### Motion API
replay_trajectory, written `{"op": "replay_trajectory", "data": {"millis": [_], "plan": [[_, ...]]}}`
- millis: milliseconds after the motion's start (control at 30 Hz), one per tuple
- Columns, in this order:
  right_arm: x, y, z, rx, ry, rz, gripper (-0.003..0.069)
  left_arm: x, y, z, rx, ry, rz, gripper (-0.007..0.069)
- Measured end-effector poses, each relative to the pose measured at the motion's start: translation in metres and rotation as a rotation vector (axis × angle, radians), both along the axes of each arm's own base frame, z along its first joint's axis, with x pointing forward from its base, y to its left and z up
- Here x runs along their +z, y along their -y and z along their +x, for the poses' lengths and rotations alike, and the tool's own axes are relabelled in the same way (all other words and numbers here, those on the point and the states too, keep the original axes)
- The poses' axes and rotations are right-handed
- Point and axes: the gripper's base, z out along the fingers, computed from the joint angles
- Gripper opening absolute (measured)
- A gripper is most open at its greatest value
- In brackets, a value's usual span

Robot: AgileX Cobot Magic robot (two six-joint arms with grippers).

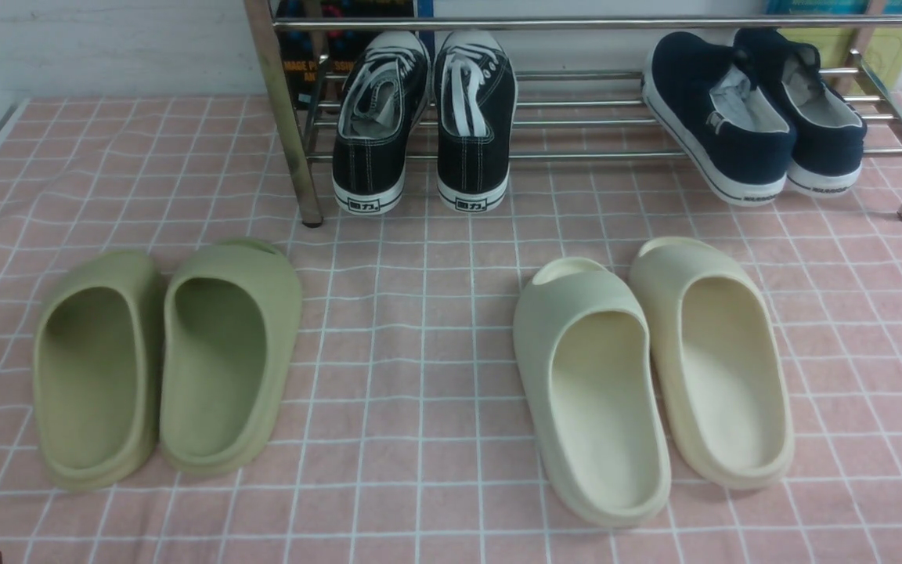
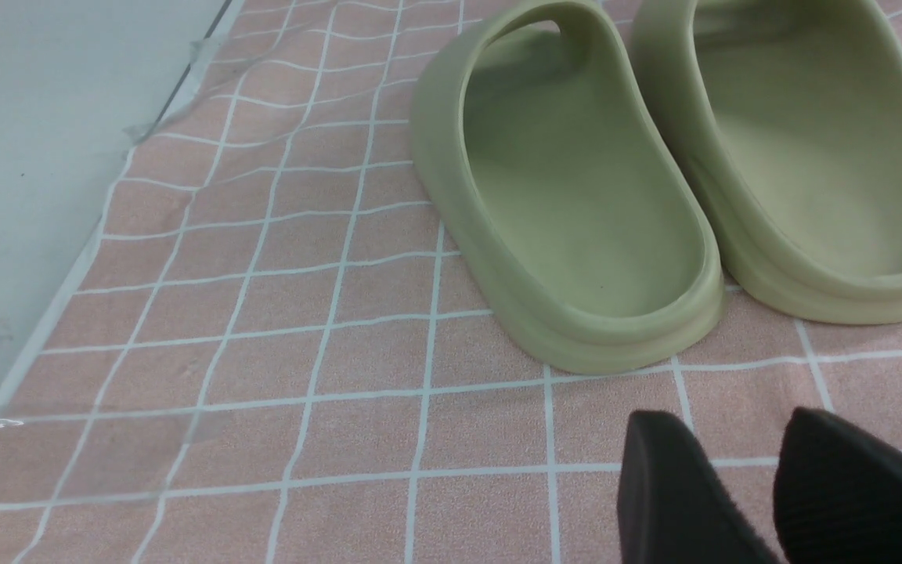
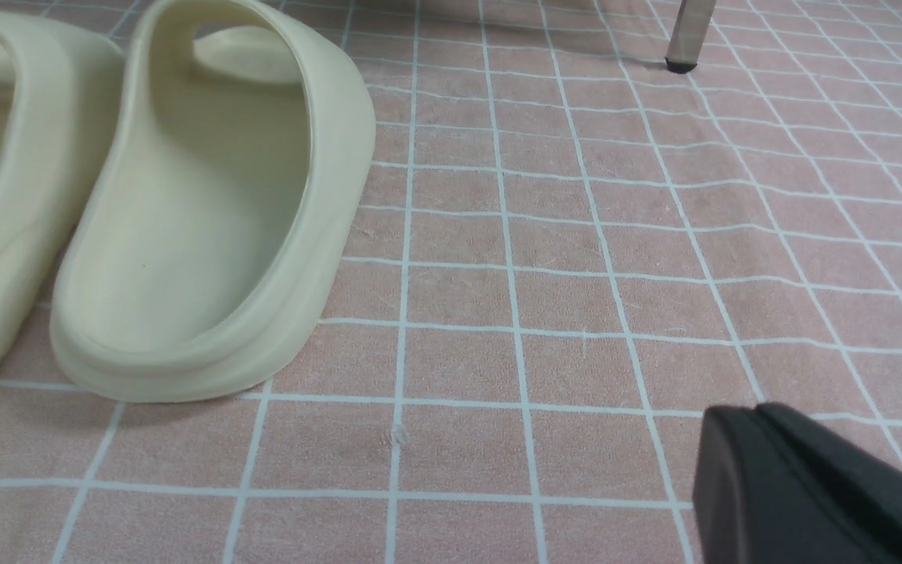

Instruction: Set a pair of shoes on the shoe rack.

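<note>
Navy shoes (image 1: pixel 756 113) on steel rack (image 1: pixel 576 125)

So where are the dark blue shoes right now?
In the front view, the pair of shoes sits on the shoe rack at its right end, heels toward the camera, right of the black sneakers and behind the cream slides.

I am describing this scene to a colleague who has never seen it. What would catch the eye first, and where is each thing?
Two pairs of foam slides on the pink checked cloth dominate: the green slides at front left, the cream slides at front right. Behind them, on the steel shoe rack, sit black lace-up sneakers left of centre and the navy slip-on shoes to the right.
</note>
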Motion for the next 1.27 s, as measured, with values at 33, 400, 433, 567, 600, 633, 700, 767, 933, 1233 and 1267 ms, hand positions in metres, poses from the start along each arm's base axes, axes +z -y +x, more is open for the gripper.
{"op": "replay_trajectory", "data": {"millis": [33, 400, 433, 567, 600, 633, 700, 767, 933, 1233, 1267], "plan": [[0.0000, 0.0000, 0.0000, 0.000, 0.000, 0.000, 0.0009, 0.0000, 0.0000, 0.0000, 0.000, 0.000, 0.000, 0.0238], [0.0000, 0.0000, 0.0000, 0.000, 0.000, 0.000, 0.0020, 0.0000, 0.0000, 0.0000, 0.000, 0.000, 0.000, 0.0238], [0.0000, 0.0000, 0.0000, 0.000, 0.000, 0.000, 0.0020, 0.0000, 0.0000, 0.0000, 0.000, 0.000, 0.000, 0.0238], [0.0000, 0.0000, 0.0000, 0.000, 0.000, 0.000, 0.0020, 0.0000, 0.0000, 0.0000, 0.000, 0.000, 0.000, 0.0238], [0.0000, 0.0000, 0.0000, 0.000, 0.000, -0.001, 0.0020, 0.0000, 0.0000, 0.0000, 0.000, 0.000, 0.000, 0.0238], [0.0000, 0.0000, 0.0000, 0.000, 0.000, -0.001, 0.0021, 0.0000, 0.0000, 0.0000, 0.000, 0.000, 0.000, 0.0238], [0.0000, 0.0000, 0.0000, 0.000, 0.000, -0.001, 0.0025, 0.0000, 0.0000, 0.0000, 0.000, 0.000, 0.000, 0.0239], [0.0000, 0.0000, 0.0000, 0.000, 0.000, 0.000, 0.0028, 0.0000, 0.0000, 0.0000, 0.000, 0.000, 0.000, 0.0239], [0.0000, 0.0000, 0.0000, 0.000, 0.000, -0.001, 0.0034, 0.0000, 0.0000, 0.0000, 0.000, 0.000, 0.000, 0.0239], [0.0000, 0.0000, 0.0000, 0.000, 0.000, 0.000, 0.0040, 0.0000, 0.0000, 0.0000, 0.000, 0.000, 0.000, 0.0239], [0.0000, 0.0000, 0.0000, 0.000, 0.000, 0.000, 0.0041, 0.0000, 0.0000, 0.0000, 0.000, 0.000, 0.000, 0.0239]]}}
